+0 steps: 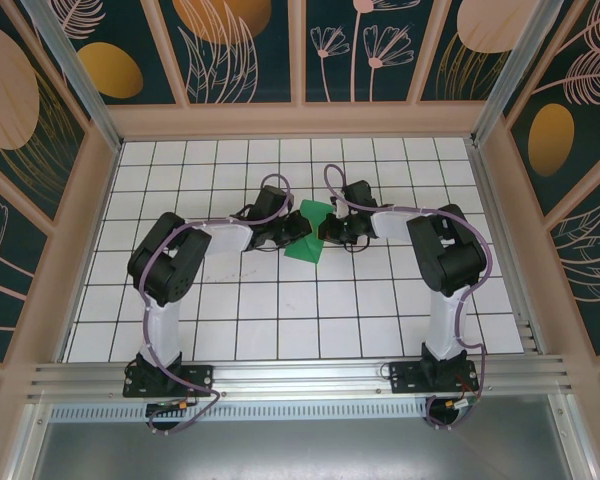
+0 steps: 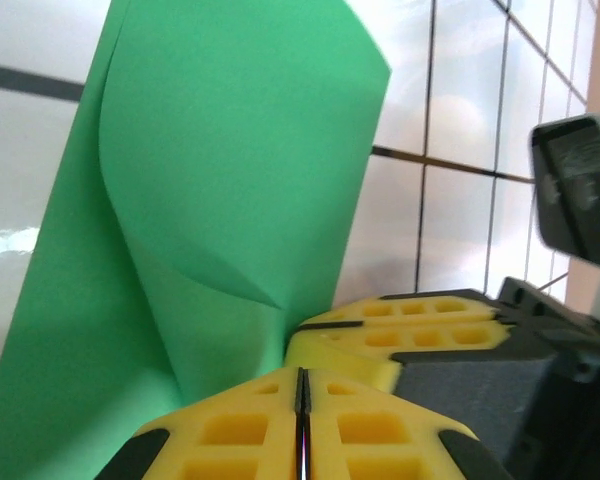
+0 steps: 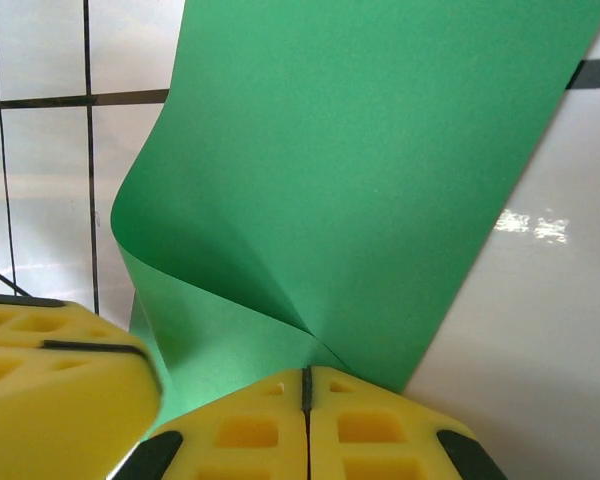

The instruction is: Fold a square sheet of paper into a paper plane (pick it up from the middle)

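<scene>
The square sheet of paper (image 1: 305, 246) is bright green and lifted off the white grid in the middle of the table, bent into a curved tent between my two grippers. My left gripper (image 1: 299, 229) comes in from the left. Its yellow fingertips are nearly together (image 2: 302, 372), and the paper (image 2: 230, 150) rises from right at their tips. My right gripper (image 1: 323, 230) faces it from the right with its jaws together (image 3: 305, 370). The creases of the paper (image 3: 380, 150) converge into its tips. The two grippers nearly touch: right fingers (image 2: 410, 325), left fingers (image 3: 50, 370).
The white gridded table (image 1: 280, 310) is fenced by wooden walls (image 1: 90, 210) on three sides. An aluminium rail (image 1: 300, 375) runs along the near edge by the arm bases. Open tiles lie in front of and behind the grippers.
</scene>
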You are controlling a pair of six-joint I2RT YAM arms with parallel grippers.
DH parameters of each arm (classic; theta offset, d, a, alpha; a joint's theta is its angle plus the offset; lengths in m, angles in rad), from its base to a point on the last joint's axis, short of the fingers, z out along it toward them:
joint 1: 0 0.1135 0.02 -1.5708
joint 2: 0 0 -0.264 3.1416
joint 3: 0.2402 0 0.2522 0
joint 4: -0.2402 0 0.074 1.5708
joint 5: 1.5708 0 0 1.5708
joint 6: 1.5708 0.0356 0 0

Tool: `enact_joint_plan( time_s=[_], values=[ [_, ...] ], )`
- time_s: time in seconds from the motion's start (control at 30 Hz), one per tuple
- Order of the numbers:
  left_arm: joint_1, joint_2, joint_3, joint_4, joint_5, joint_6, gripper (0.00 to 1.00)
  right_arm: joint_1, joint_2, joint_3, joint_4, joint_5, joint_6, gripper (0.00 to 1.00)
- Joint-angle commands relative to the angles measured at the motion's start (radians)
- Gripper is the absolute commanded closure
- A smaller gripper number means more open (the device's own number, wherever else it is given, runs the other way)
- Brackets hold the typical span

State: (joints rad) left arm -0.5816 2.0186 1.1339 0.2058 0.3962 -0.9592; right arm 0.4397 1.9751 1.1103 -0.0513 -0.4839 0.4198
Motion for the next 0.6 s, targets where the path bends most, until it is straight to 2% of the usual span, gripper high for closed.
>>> enact_joint_plan(
  time_s=[0.0,0.57],
  values=[
    [0.003,0.030,0.029,-0.021,0.024,0.034,0.88,-0.002,0.054,-0.001,-0.068,0.053,-0.023,0.93],
    [0.003,0.071,0.040,-0.111,-0.037,0.044,0.89,-0.005,0.049,0.023,-0.085,0.086,-0.021,0.93]
  ],
)
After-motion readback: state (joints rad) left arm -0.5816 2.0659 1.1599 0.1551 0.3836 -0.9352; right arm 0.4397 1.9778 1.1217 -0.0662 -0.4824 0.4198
